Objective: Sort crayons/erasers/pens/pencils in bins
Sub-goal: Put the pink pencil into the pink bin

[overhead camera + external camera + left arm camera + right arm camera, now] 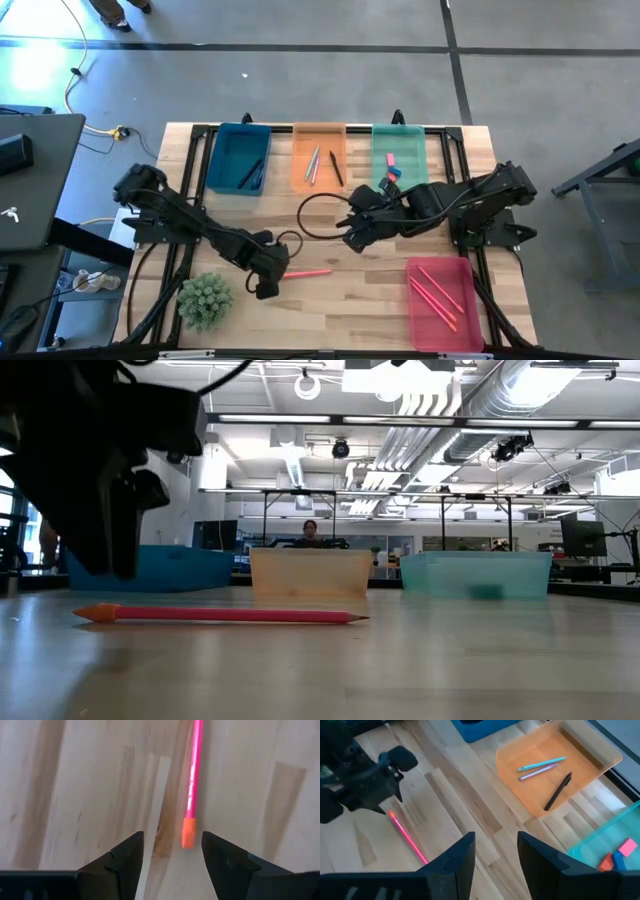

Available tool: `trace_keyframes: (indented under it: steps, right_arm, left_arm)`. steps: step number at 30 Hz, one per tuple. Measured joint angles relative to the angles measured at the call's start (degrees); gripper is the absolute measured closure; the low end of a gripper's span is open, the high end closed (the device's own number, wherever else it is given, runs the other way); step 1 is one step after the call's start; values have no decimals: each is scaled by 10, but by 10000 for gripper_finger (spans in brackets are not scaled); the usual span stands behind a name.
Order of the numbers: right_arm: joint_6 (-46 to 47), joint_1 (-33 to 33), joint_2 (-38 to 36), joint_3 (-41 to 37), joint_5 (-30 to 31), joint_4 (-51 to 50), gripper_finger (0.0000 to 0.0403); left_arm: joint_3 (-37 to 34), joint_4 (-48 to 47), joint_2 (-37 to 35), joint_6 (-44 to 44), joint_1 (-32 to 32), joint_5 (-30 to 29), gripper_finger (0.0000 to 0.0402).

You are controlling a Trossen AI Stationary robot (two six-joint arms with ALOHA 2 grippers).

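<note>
A long thin pink pencil point(310, 272) with an orange end lies flat on the wooden table; it also shows in the low view point(220, 616) and the right wrist view point(407, 837). My left gripper point(268, 277) is open just left of it. In the left wrist view its fingers point(172, 852) stand on either side of the orange end point(188, 832) without touching it. My right gripper point(352, 236) is open and empty above the table's middle point(495, 852). Small erasers point(615, 860) lie in the green bin point(398, 152).
The blue bin point(240, 158), the orange bin point(318, 180) with pens, and the green bin stand along the far edge. The red-pink bin point(440, 312) with pink sticks stands at the near right. A green spiky plant point(205, 300) sits near my left gripper. A black cable point(318, 215) loops mid-table.
</note>
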Motion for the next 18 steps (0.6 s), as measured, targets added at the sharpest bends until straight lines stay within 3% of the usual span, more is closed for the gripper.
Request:
trace_keyframes:
  steps: [7,18]
  right_arm:
    - [0,0,0,0,0,-6,263]
    - [1,0,0,0,1,-13,263]
  left_arm:
    - [0,24,39,0,-9,12,214]
    - [3,61,85,1,-19,-22,214]
